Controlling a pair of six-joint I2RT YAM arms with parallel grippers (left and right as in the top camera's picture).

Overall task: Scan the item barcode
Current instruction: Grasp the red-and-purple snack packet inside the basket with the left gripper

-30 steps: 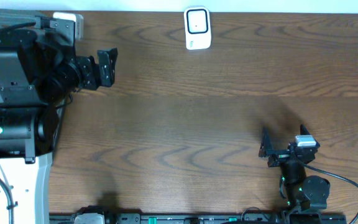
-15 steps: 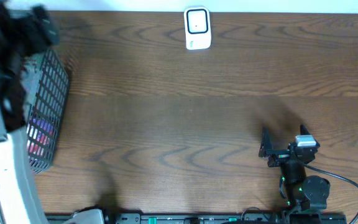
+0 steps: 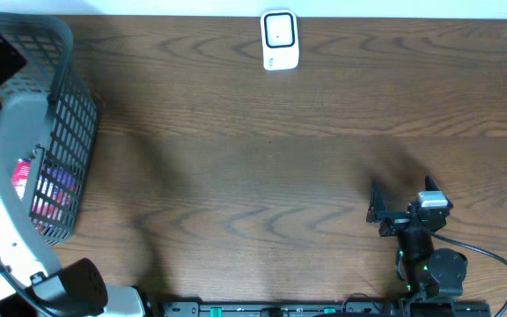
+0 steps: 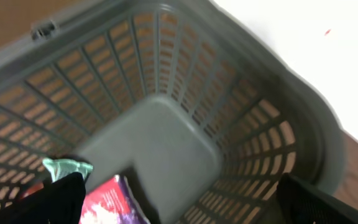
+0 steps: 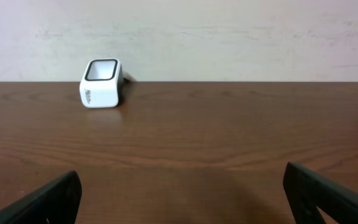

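Note:
A grey mesh basket [image 3: 64, 114] stands at the table's left edge. A pink and purple packet [image 3: 51, 187] lies inside it. In the left wrist view the packet [image 4: 112, 200] rests on the basket floor [image 4: 160, 143] beside a mint-green wrapper [image 4: 67, 167]. My left gripper [image 4: 182, 205] hovers open above the basket's inside, with nothing between its fingers. The white barcode scanner [image 3: 280, 40] stands at the far middle of the table, also visible as the scanner [image 5: 101, 83] in the right wrist view. My right gripper [image 3: 381, 211] sits open and empty near the front right.
The left arm's white and grey body [image 3: 11, 220] covers the basket's left side. A pale wall [image 5: 229, 37] rises behind the table's far edge. Bare brown tabletop [image 3: 253, 176] lies between basket, scanner and right gripper.
My left arm has swung left off the table and over the basket, uncovering the basket and its packet. The right arm has not moved.

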